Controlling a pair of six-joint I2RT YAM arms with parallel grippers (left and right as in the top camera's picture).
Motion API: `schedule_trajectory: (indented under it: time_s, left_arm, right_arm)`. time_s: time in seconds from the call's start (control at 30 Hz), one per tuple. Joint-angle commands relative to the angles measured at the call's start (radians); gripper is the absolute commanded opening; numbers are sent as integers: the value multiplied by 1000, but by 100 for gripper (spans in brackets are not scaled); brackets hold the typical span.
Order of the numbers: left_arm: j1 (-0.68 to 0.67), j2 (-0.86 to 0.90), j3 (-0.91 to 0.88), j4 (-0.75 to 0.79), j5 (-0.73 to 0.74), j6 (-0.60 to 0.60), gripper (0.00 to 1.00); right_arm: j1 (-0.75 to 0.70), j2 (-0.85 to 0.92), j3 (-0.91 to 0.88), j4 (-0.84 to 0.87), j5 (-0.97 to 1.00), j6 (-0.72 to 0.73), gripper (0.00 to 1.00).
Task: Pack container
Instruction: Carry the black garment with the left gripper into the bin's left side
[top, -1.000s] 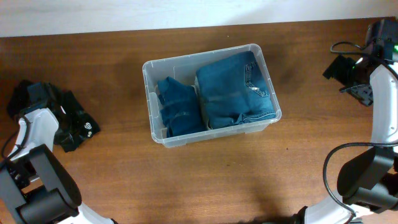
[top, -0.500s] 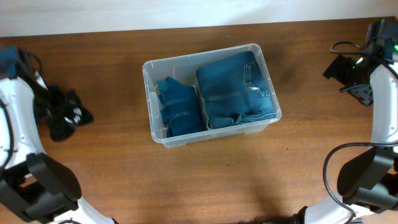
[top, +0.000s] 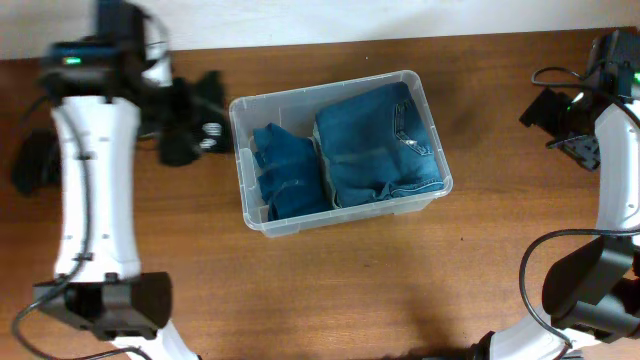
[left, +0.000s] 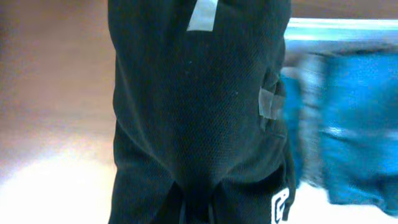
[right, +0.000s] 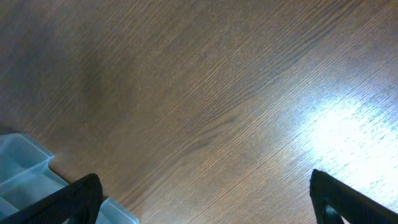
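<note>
The clear container (top: 330, 82) stands mid-table with two folded blue jeans inside, one large (top: 378, 140) and one smaller (top: 290, 178). My left gripper (top: 168, 118) is shut on a black garment (top: 192, 122) with a white logo and holds it in the air just left of the container's left wall. In the left wrist view the black garment (left: 199, 112) fills the middle of the frame and hides the fingers (left: 199, 211); the container's rim (left: 342, 28) and the jeans (left: 357, 124) show at the right. My right gripper (top: 570, 125) is open and empty at the far right edge.
The right wrist view shows bare wooden table (right: 211, 93), a corner of the container (right: 25, 165) at the lower left and the spread fingers (right: 205, 199). A dark blurred patch (top: 30, 160) lies at the table's left edge.
My left arm has lifted the black garment off the table at the far left and swung it right, up to the container's left side. The right arm has not moved.
</note>
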Motion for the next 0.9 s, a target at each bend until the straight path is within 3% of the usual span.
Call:
schedule_trajectory:
  time_s: [0.0,0.23,0.47,0.5,0.53,0.57,0.6,0.73,0.87]
  left_arm:
    - [-139,-11,23,58,-3,-71,1]
    - [-328,17,21,74,-139,-192,1]
    - [-392,89,21,37,-174,-252,1]
    - [-395,100,21,34,-174,-252,7]
    - [-397,119,21,30,-174,-251,50]
    - [-397,129,21,30,-174,-251,77]
    - [-397,134,21,30,-175,-251,87]
    - [-382,140,23,51,-211,-246,99]
    - [-312,136,68,56,-216,-166,99]
  right_arm:
    - [-1,2,3,0,9,8,99]
    - [-1,2,3,0,9,8,99]
    - [-1,2,3,0,8,8,98]
    - [-1,2,3,0,8,8,98]
    - [-1,2,3,0,8,8,99]
    - [-1,2,3,0,8,8,99]
    - [-1,2,3,0,9,8,99]
    - [-1,2,3,0,8,8,98]
    - [-1,2,3,0,8,8,99]
